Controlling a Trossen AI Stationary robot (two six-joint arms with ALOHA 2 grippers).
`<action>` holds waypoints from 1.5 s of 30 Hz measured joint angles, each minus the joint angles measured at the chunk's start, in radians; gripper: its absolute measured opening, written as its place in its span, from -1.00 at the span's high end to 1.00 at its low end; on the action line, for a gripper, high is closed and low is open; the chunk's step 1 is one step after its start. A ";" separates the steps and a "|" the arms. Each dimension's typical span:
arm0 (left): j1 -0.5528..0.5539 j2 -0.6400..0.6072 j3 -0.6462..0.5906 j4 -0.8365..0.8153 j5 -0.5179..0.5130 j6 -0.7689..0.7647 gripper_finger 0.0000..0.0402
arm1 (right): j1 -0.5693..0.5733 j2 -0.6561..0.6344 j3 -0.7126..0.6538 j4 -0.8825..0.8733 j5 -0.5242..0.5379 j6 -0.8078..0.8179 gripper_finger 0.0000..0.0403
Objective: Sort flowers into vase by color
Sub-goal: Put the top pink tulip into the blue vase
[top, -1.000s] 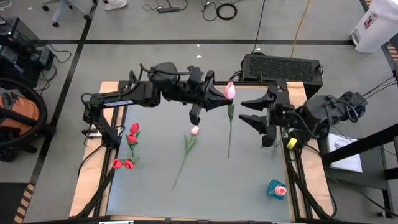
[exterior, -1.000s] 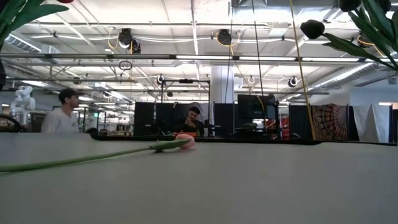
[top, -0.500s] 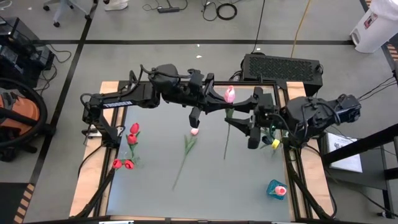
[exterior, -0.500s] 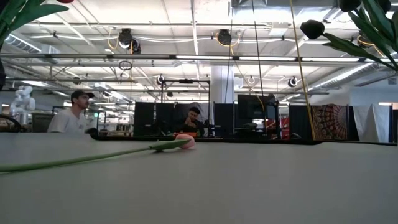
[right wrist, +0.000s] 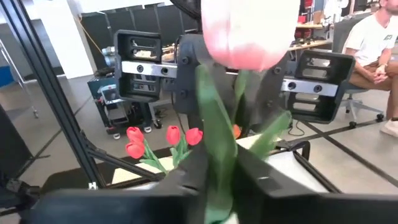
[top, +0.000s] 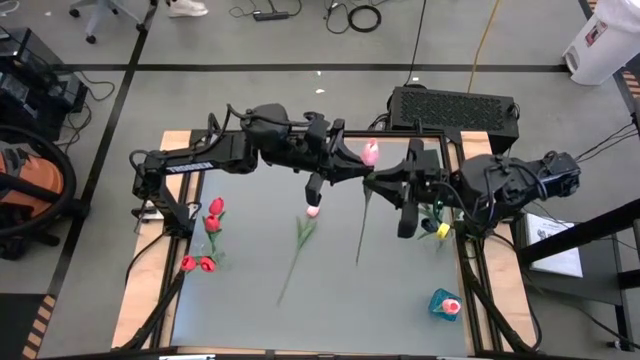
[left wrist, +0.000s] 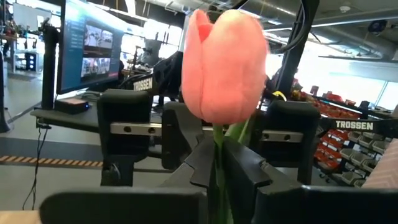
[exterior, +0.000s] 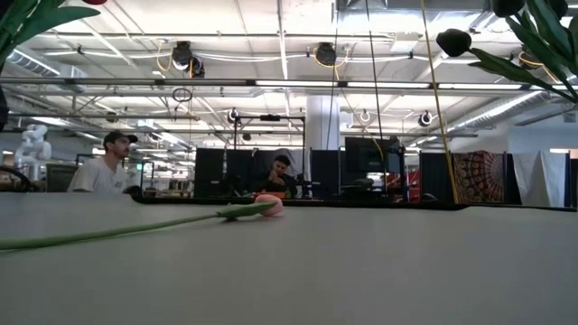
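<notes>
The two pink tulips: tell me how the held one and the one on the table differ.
The held tulip hangs in the air between the left gripper and right gripper, both closed on its stem; the table tulip lies flat, untouched. The held tulip's stem points down toward the table; the table tulip's stem runs along the surface. Both have pink heads on green stems.

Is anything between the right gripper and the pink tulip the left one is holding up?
Nothing visible. The right gripper has its fingers around the stem of the pink tulip, just below the head, opposite the left gripper, which also grips the stem.
</notes>
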 joint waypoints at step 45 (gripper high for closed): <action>0.078 -0.171 -0.001 -0.440 -0.147 0.135 0.45 | 0.038 -0.237 0.000 -0.191 -0.003 -0.063 1.00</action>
